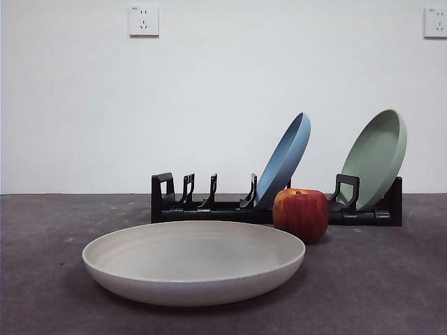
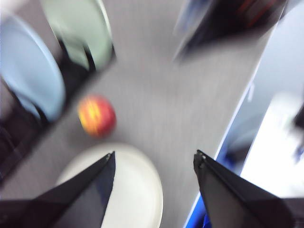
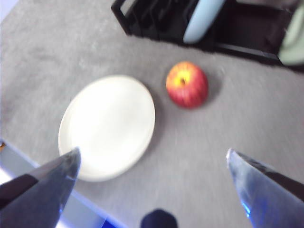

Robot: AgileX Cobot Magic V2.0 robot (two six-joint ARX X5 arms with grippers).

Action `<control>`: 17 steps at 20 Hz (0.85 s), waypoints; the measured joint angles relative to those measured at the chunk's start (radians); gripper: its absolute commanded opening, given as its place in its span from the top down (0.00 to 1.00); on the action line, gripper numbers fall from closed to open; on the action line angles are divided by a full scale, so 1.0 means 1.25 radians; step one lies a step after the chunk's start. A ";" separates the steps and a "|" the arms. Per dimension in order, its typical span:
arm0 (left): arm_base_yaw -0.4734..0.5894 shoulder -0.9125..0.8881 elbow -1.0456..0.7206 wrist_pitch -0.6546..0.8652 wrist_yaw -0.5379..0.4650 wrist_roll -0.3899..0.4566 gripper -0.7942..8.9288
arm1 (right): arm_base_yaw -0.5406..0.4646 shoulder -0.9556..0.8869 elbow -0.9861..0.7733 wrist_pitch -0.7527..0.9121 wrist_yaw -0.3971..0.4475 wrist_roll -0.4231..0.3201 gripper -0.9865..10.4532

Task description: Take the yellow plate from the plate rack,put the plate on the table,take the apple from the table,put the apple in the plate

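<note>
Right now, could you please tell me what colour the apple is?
The apple is red with yellow-orange patches; the right wrist view shows it best.

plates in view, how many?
3. The cream plate lies flat on the table, in front of the rack. The blue plate and the green plate stand tilted in the rack. None looks hidden.

Yellow plate (image 1: 193,262): pale cream, flat on table (image 1: 391,293), lower centre. Apple (image 1: 301,214): red w/ yellow streaks, upright, just right-behind plate. Black plate rack (image 1: 209,206) behind, mid-frame.
</note>
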 measured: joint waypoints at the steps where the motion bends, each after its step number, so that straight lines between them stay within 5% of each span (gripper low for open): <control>1: 0.000 -0.023 0.008 -0.001 0.006 0.000 0.63 | 0.022 0.035 0.000 0.035 0.001 0.010 0.34; 8: 0.000 -0.089 0.013 -0.069 0.007 0.000 0.63 | 0.202 0.364 0.001 0.316 0.210 0.036 0.30; 17: 0.000 -0.087 0.013 -0.107 0.007 -0.020 0.63 | 0.222 0.635 0.001 0.515 0.274 0.045 0.27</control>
